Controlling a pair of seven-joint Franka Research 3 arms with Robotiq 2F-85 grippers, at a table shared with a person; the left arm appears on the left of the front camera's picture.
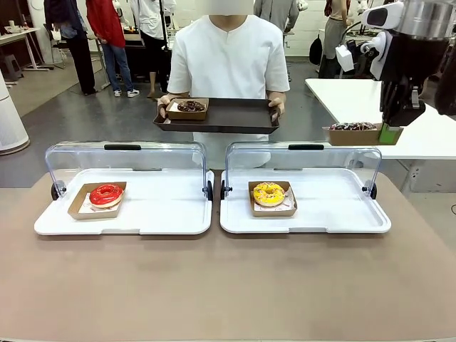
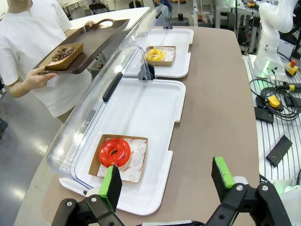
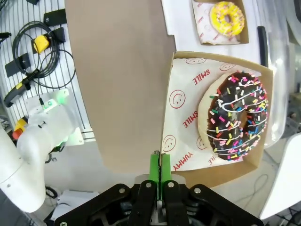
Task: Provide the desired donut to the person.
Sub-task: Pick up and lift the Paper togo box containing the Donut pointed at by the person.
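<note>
A brown table (image 1: 228, 285) in an open hall carries two white trays with clear lids (image 1: 128, 160) tipped back: the left tray (image 1: 164, 210) holds a red donut (image 1: 106, 194), the right tray (image 1: 335, 210) a yellow donut (image 1: 268, 193). Beyond it the person (image 1: 228, 57) holds a dark serving tray (image 1: 235, 115) bearing a boxed chocolate donut (image 1: 190, 106). Raised at the far right, the right tool (image 3: 158, 165) is clamped on one wall of the held box (image 1: 353, 134), which sits level and reaches leftward from the grip with the sprinkled donut (image 3: 237, 115) inside. The left tool (image 2: 167, 178) hangs spread wide by the left tray's outer end.
</note>
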